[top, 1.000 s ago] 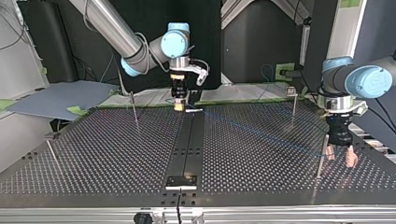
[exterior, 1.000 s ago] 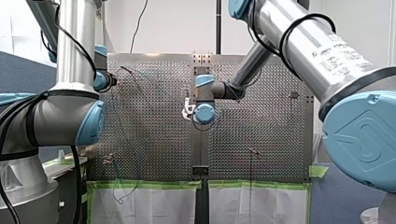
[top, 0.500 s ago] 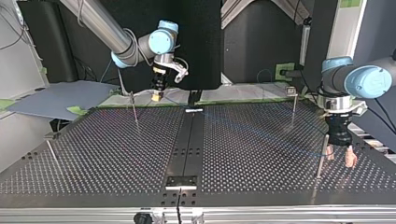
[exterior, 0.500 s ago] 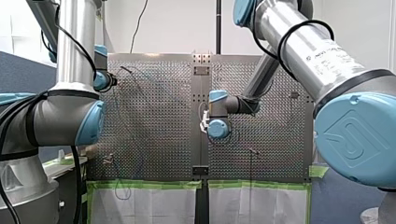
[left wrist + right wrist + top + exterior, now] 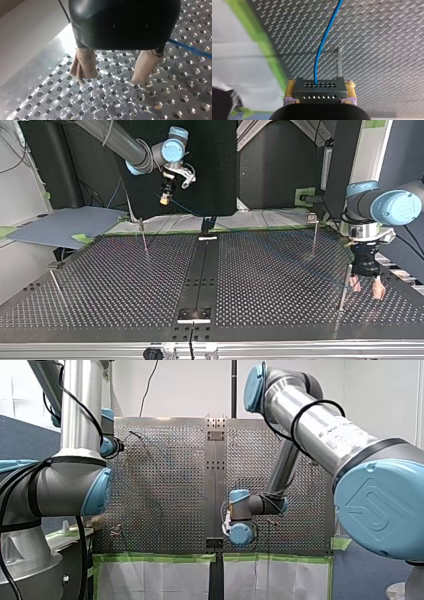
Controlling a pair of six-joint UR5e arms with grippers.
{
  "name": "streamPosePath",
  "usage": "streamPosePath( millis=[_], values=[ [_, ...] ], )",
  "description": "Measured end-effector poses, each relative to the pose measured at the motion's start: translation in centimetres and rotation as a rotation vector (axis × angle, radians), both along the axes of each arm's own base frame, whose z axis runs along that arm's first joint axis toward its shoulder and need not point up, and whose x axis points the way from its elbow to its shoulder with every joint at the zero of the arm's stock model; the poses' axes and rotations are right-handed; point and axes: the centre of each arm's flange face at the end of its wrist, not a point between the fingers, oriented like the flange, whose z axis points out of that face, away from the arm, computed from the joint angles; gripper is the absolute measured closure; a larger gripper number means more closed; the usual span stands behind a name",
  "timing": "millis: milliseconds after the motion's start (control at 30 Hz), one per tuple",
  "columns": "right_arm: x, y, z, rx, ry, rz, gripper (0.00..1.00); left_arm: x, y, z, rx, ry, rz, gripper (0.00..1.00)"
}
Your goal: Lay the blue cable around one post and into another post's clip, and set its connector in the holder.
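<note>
as four posts [image 5: 144, 237] stand, one cable [image 5: 323, 42] runs.

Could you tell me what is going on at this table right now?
My right gripper holds the black connector between its yellow pads, high above the perforated table. The blue cable trails from the connector down toward the table. My left gripper stands open just above the table beside a post, holding nothing, with the cable passing close by. The connector is not yet set down.
</note>
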Motion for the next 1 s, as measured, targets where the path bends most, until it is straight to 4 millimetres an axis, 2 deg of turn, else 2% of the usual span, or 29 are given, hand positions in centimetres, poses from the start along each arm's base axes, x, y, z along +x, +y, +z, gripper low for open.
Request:
streamPosePath(
  millis=[167, 300, 400, 667, 1000],
  values=[
    [-2.5, 1.3, -3.6, 0.036, 0.031, -0.020, 1.00, 0.0, 0.1, 0.0, 0.005, 0.003, 0.006, 0.00],
    [-5.2, 2.1, -6.5, 0.071, 0.044, -0.044, 1.00, 0.0, -0.2, 0.0, 0.007, 0.004, 0.003, 0.00],
    [-6.9, 2.2, -7.6, 0.085, 0.044, -0.051, 1.00, 0.0, -0.2, 0.0, 0.001, 0.003, 0.001, 0.00],
    [-10.7, 1.9, -8.3, 0.095, 0.068, -0.045, 1.00, -0.1, -0.2, -0.1, -0.011, 0.007, 0.019, 0.00],
    [-15.8, 2.2, -8.9, 0.111, 0.001, -0.057, 1.00, -0.2, -0.5, -0.3, -0.012, 0.022, 0.027, 0.00]
  ],
)
